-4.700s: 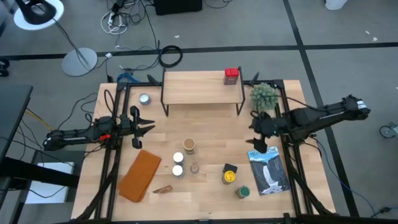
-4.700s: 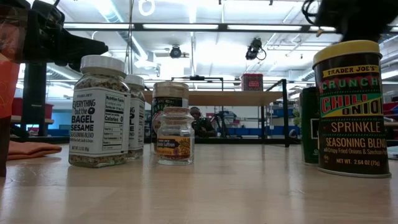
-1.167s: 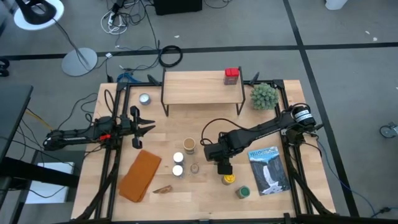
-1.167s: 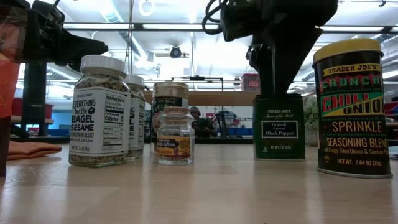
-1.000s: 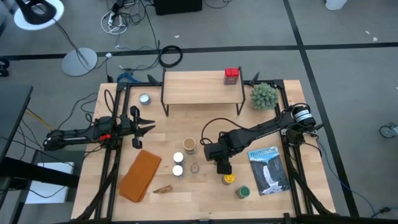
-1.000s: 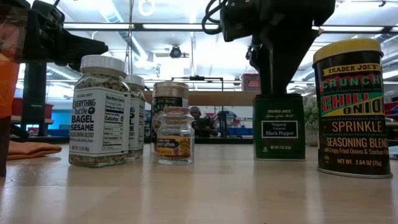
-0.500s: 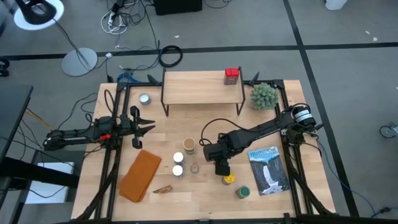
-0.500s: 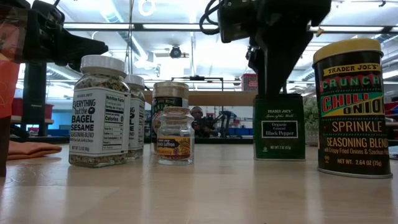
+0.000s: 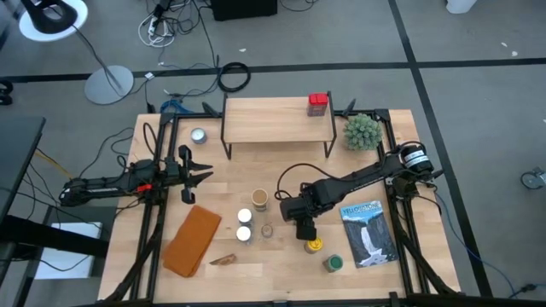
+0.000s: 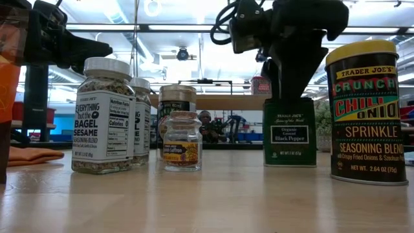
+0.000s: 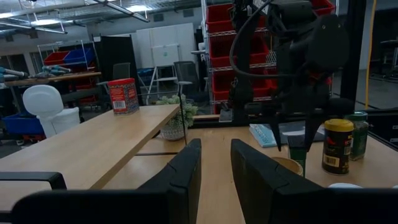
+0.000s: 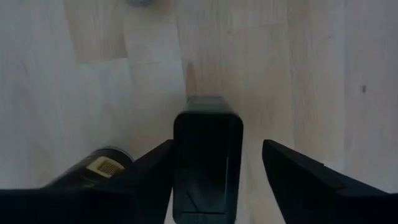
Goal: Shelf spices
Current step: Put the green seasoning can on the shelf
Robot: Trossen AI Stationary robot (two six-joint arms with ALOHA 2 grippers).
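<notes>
Right wrist view gives me what the others cannot: looking straight down between my right gripper (image 12: 217, 168) fingers, I see the dark green black pepper tin (image 12: 207, 158) sitting in the gap, one finger (image 12: 152, 168) close against its side, the other finger (image 12: 298, 171) still clear of it with bare wood between. So the jaws are partly open around the tin and I cannot say they grip it. A yellow-topped tin (image 12: 99, 165) shows just beside that near finger.

From the low view I read the label on the black pepper tin (image 10: 290, 133) and see it standing upright on the table, the right gripper (image 10: 291, 71) reaching down onto its top. The chilli onion tin (image 10: 369, 113) stands near it, and the bagel seasoning jar (image 10: 103, 116), a second jar (image 10: 142, 120) behind it, a tan-lidded jar (image 10: 176, 100) and a small glass jar (image 10: 182, 141) cluster apart from it.

High view places the right gripper (image 9: 304, 227) mid-table, well short of the shelf (image 9: 273, 119), which carries one red-topped tin (image 9: 318, 103). A green-topped jar (image 9: 333, 263) and the yellow-topped tin (image 9: 314, 246) lie nearer the table's front edge.

My left gripper (image 9: 198, 175) waits at the table's left side; in the left wrist view its fingers (image 11: 183, 171) stand narrowly apart, holding nothing
</notes>
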